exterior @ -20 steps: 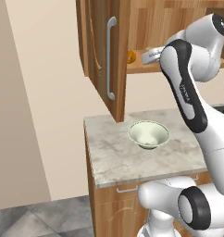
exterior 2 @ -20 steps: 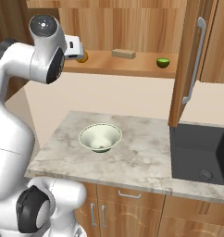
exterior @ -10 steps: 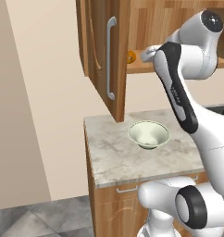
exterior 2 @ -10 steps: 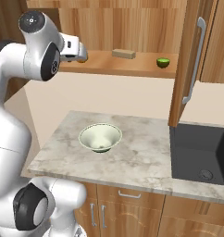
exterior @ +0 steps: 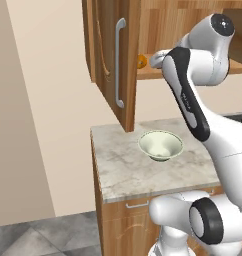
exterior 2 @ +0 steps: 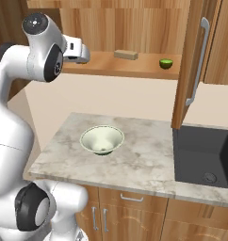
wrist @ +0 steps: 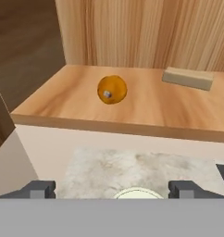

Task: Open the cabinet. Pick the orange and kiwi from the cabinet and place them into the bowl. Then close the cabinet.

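The cabinet [exterior 2: 196,61] doors stand open. In the hand view the orange [wrist: 112,89] sits on the shelf [wrist: 132,109] at 12 o'clock from the tool [wrist: 112,190], and the tan block [wrist: 188,77] lies at 2 o'clock. The tool's 2 fingers [wrist: 37,189] are spread wide with nothing between them. The right base view shows the kiwi [exterior 2: 166,63] at the shelf's right end. The left base view shows a bit of the orange behind the door. The bowl [exterior 2: 102,140] sits on the worktop [exterior 2: 134,160] below.
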